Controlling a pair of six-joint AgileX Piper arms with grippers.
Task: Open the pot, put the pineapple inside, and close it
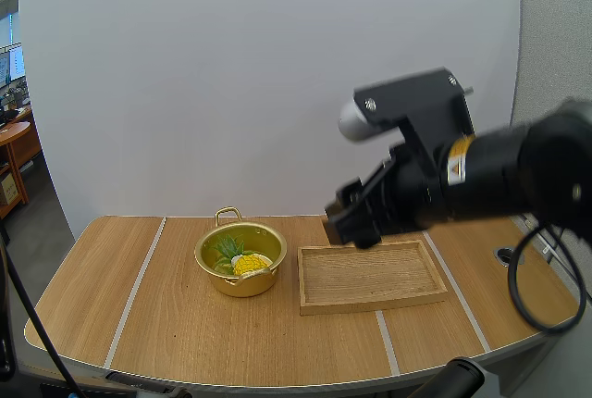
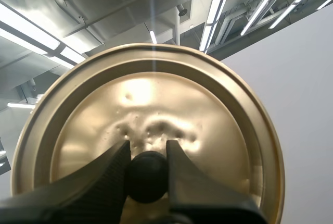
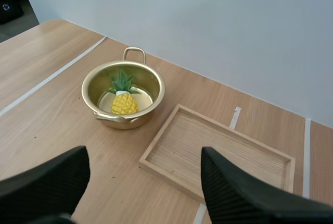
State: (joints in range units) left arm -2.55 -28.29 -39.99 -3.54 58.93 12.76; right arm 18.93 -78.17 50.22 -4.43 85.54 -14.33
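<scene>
A gold pot (image 1: 242,284) stands open on the wooden table, left of centre, with a yellow pineapple (image 1: 250,264) lying inside it. In the right wrist view the same pot (image 3: 131,122) holds the pineapple (image 3: 124,104), leaves pointing to the far handle. My left gripper (image 2: 147,148) is shut on the black knob (image 2: 147,177) of the gold lid (image 2: 156,99), held up in the air with its top facing the camera. My right gripper (image 1: 347,222) hovers over the tray's far left corner; its fingers (image 3: 52,187) stand wide apart, holding nothing.
A shallow wooden tray (image 1: 370,304) lies right of the pot, a short gap between them; the tray (image 3: 218,151) has nothing in it. Pale tape lines (image 1: 134,287) cross the table. The front edge curves near the arms' bases.
</scene>
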